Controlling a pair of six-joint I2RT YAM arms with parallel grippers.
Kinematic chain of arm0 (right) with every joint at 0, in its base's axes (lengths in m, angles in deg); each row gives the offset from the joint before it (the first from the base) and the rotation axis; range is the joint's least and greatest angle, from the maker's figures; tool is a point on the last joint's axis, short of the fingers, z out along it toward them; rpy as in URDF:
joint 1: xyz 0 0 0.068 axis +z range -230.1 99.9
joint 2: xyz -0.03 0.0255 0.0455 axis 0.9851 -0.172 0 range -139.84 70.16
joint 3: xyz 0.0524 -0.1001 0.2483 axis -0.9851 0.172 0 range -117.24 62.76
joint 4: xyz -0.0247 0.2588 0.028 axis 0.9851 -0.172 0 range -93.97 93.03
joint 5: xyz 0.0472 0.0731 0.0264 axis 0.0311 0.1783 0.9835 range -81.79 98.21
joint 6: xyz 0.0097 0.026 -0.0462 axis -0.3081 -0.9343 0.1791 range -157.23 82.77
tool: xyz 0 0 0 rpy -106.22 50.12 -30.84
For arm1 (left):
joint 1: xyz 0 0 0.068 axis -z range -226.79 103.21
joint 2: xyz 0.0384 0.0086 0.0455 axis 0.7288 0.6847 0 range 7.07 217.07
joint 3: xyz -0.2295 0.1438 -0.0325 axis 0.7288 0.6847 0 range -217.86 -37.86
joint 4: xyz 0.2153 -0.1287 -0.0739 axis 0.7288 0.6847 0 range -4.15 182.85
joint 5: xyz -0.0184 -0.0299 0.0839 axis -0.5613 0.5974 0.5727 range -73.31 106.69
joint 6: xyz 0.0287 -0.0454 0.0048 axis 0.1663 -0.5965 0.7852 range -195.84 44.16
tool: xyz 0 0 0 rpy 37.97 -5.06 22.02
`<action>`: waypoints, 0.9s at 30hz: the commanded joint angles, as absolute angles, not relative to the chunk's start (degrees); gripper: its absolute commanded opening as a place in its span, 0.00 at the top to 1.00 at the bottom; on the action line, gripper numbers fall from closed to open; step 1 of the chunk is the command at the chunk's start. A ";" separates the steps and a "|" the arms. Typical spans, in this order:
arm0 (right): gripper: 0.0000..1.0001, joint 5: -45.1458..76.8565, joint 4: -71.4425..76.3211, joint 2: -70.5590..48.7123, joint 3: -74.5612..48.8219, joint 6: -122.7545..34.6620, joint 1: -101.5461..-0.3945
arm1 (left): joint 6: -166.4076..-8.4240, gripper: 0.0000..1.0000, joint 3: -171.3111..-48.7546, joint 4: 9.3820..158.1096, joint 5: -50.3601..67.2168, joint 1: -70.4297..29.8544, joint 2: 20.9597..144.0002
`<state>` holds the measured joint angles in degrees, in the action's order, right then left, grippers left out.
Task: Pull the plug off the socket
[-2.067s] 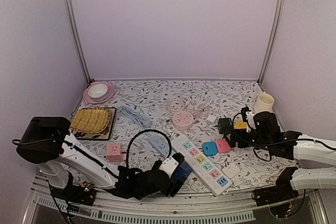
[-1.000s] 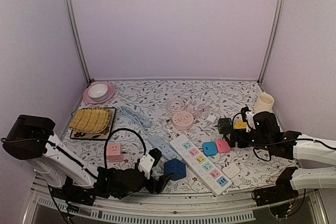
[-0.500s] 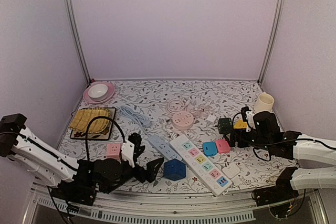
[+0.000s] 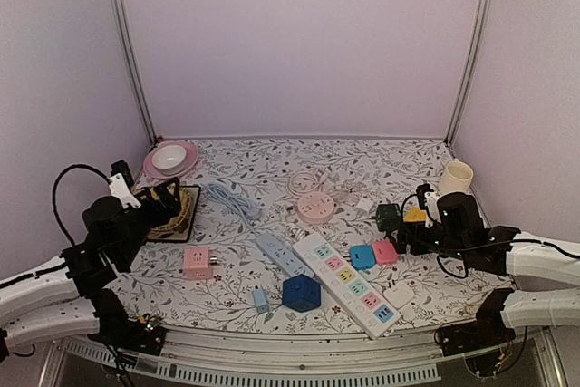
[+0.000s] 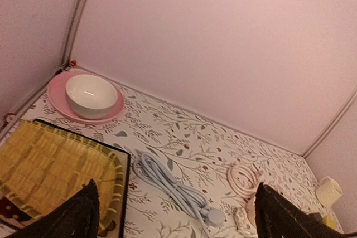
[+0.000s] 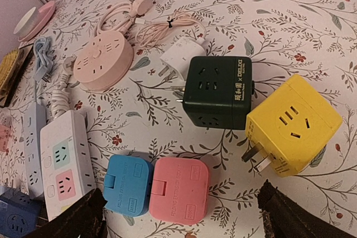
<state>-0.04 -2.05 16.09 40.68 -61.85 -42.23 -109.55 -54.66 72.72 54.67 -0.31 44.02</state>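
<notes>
Near the front edge of the table [image 4: 254, 165], the plug [image 4: 260, 299] lies flat on the floral-print surface. It is a small pale blue and white piece, just beside the socket [image 4: 301, 293] and separate from it. The socket is a dark blue cube with smooth plastic faces. It rests near the end of a pale blue strip [image 4: 279, 254] and beside a long white power strip [image 4: 349, 283] with pastel outlets.

The left gripper [image 5: 175, 210] sits at the left side of the table by a woven yellow mat [image 5: 50, 165]. Its black fingers [image 5: 83, 215] are spread wide and hold nothing.

The right gripper [image 6: 181, 215] is likewise spread wide and empty. It hovers over a blue adapter [image 6: 128, 185] and a pink adapter [image 6: 179, 189], both smooth rounded squares. A glossy yellow cube [image 6: 293, 124] and a dark green cube [image 6: 218, 92] sit just beyond them.
</notes>
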 commanded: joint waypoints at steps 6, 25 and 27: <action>0.04 -0.44 -1.03 16.46 41.06 -61.76 -42.20 | -104.20 0.03 -61.21 81.63 31.54 -35.68 51.57; 0.03 -0.44 -0.83 16.25 41.02 -61.86 -42.22 | -76.73 0.03 -49.25 17.85 29.27 -46.02 80.01; 0.03 -0.48 -0.84 16.10 41.06 -61.87 -42.22 | -77.62 0.03 -49.07 19.51 28.34 -45.98 81.18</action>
<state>-0.06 -2.03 16.09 40.72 -61.88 -42.23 -79.74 -50.62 32.16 34.47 -45.38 79.45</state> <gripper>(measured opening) 0.967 0.971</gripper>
